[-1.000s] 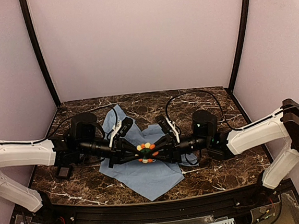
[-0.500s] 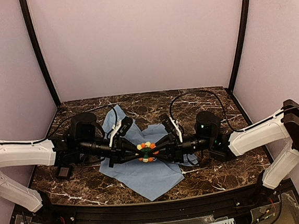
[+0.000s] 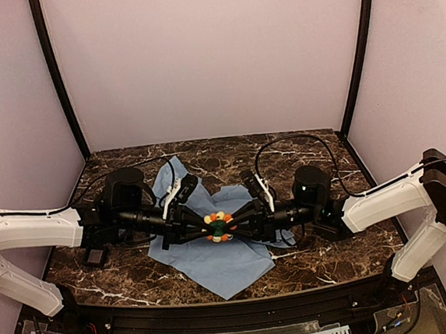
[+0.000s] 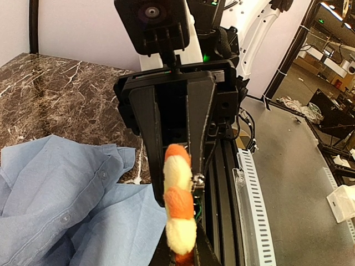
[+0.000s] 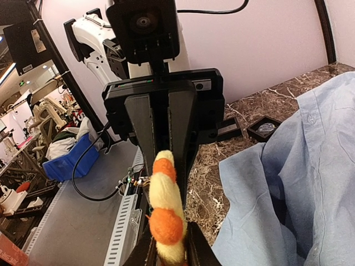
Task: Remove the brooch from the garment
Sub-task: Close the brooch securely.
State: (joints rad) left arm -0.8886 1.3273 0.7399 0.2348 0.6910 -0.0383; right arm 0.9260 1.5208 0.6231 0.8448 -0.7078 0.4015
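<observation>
The small flower-shaped brooch (image 3: 220, 227), with orange, yellow and red petals around a dark green centre, was over the middle of the large light blue fabric shirt (image 3: 216, 265). The shirt lay crumpled on the dark marble tabletop (image 3: 331, 243). The left end effector (image 3: 203, 226) was closed on the brooch from the shirt's left side. The right end effector (image 3: 237, 223) pinched it from the shirt's right side. In both wrist views the brooch appeared edge-on.

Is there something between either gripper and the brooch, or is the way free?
Nothing visible stands between them. The left gripper and the right gripper meet the brooch from opposite sides, each closed on it. The garment lies below and beside the brooch, not between it and either gripper.
</observation>
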